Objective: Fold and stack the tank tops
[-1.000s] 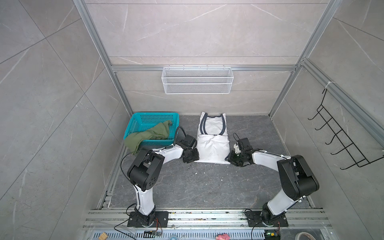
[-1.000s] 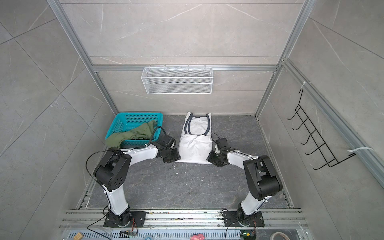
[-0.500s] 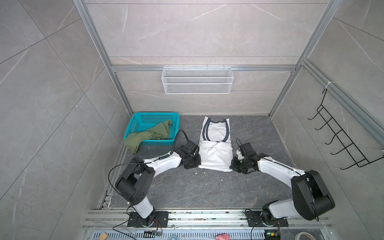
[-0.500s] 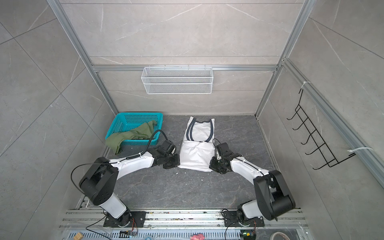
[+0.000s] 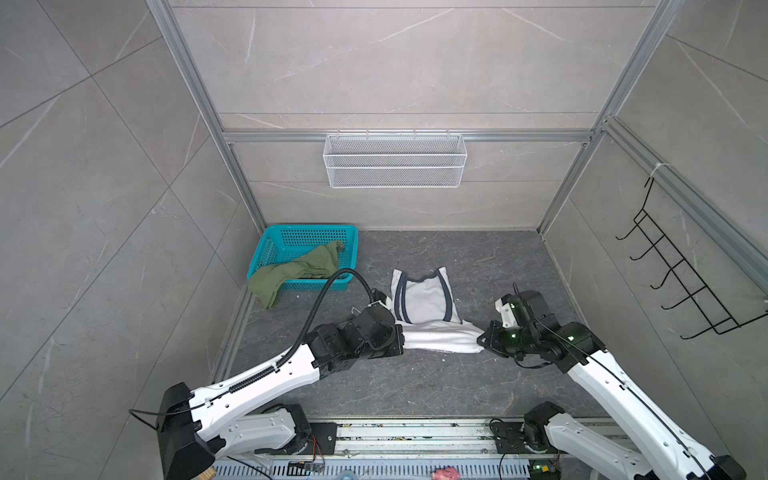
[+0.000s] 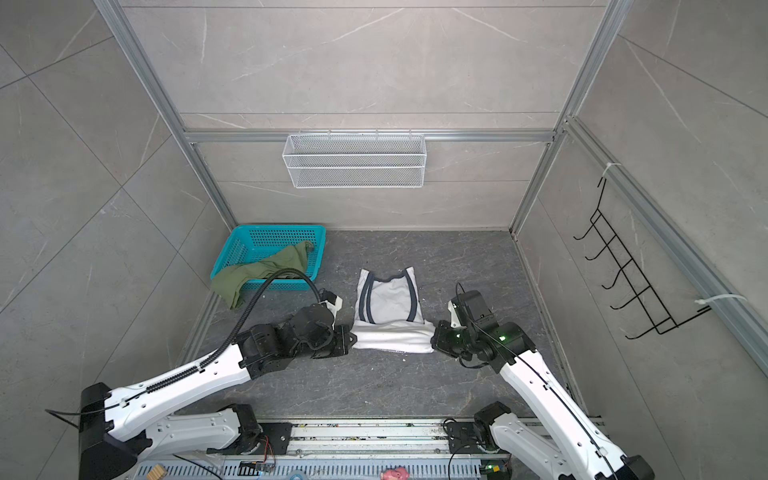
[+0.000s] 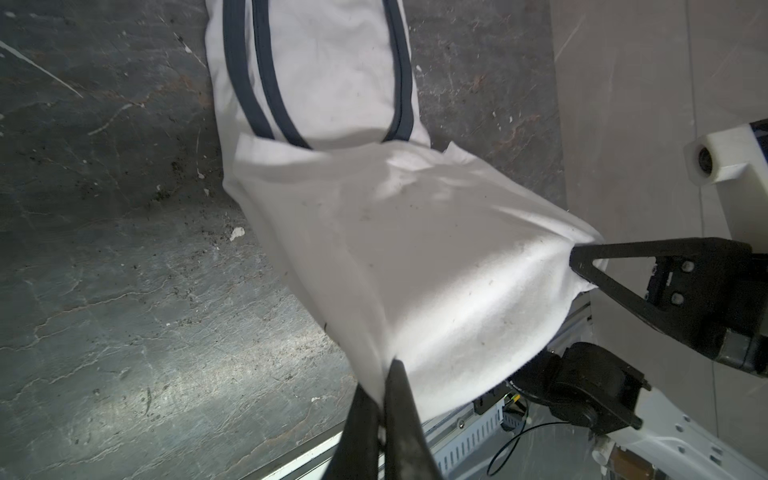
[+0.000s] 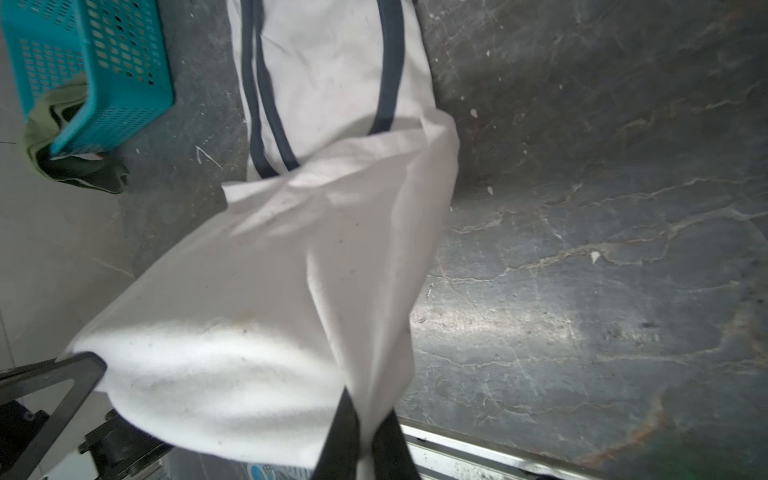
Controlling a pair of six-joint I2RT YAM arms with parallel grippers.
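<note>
**Item 1: white tank top** (image 5: 424, 299), navy trim.
- Place: middle of the grey slate floor (image 5: 415, 386), between the two arms.
- The strap end points toward the far wall and lies flat on the floor.
- The near part is raised off the floor and doubled into a band pulled taut from left to right.
- The band overlaps the lower ends of the navy straps.
- The chest print cannot be made out in either top view.

**Item 2: left gripper** (image 7: 386, 374).
- Jaws are together, clamped on the left corner of the raised band.
- Cloth is bunched between the black fingers in the left wrist view.
- In both top views it sits at the left end of the band.

**Item 3: right gripper** (image 8: 365, 411).
- Jaws are together, clamped on the right corner of the same band.
- Its height looks about level with the left gripper.

**Item 4: olive tank top** (image 5: 299, 270).
- It lies crumpled, partly inside the teal basket (image 5: 307, 227).
- The rest spills over the basket's near left rim onto the floor.
- It is well apart from both grippers.
- The basket stands in the far left corner of the floor.

**Item 5: fixtures.**
- A white wire tray (image 5: 395, 166) hangs on the far wall.
- A black hook rack (image 5: 681, 282) hangs on the right wall.
</note>
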